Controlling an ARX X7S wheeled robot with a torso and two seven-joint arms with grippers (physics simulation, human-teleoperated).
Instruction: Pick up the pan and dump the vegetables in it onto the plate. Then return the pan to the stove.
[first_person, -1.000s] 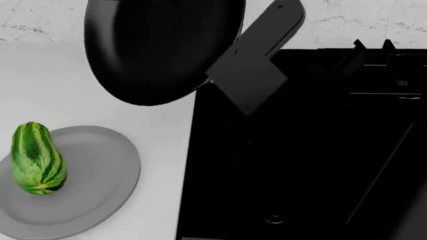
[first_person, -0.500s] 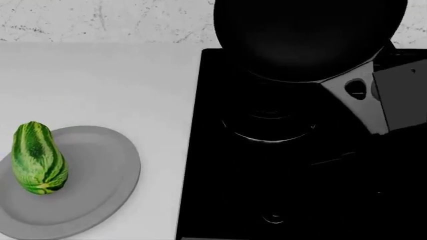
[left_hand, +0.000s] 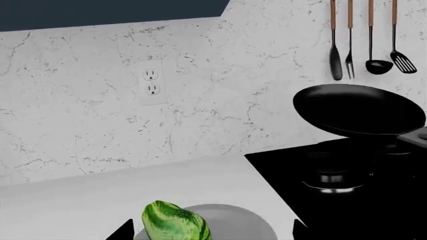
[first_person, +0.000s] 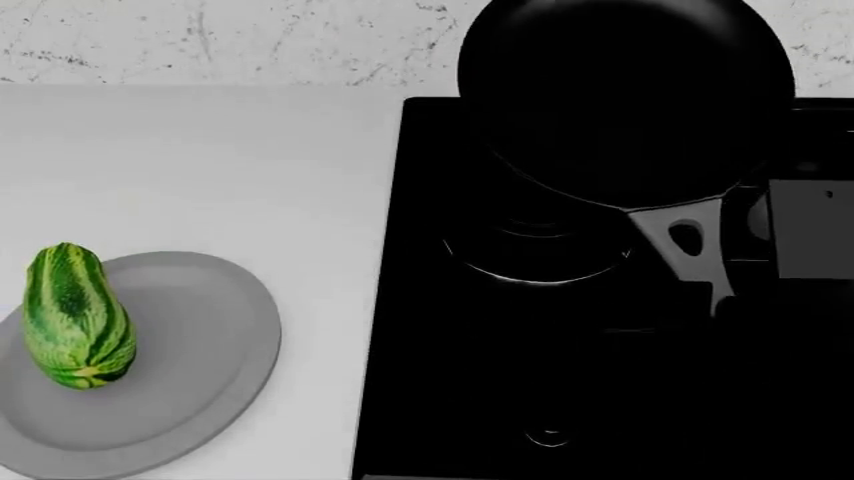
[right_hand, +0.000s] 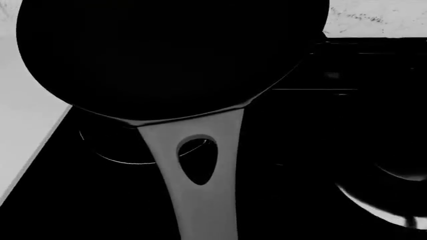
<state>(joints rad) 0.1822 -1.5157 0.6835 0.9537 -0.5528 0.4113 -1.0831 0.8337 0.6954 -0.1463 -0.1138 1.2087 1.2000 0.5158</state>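
The black pan (first_person: 627, 100) hangs tilted above the stove (first_person: 534, 350), over its back burner. My right gripper (first_person: 777, 266) is shut on the pan's handle, just past the grey bracket with the hole (first_person: 683, 240). In the right wrist view the pan (right_hand: 167, 55) and its bracket (right_hand: 197, 170) fill the frame and the fingers are hidden. The striped green vegetable (first_person: 78, 315) lies on the left side of the grey plate (first_person: 200, 360). My left gripper (left_hand: 211, 234) is open low, short of the vegetable (left_hand: 175, 222) and the plate (left_hand: 237, 222), with the pan (left_hand: 360, 110) beyond.
White counter (first_person: 200, 170) lies left of the stove, with a marble backsplash behind. A ring burner (first_person: 541, 262) sits under the pan and a knob (first_person: 547, 437) at the stove's front. Utensils (left_hand: 363, 40) hang on the wall above the stove, and an outlet (left_hand: 152, 82) is further left.
The pan swung right, from over the counter's edge to over the stove, and tipped back toward level. The vegetable and plate have not moved.
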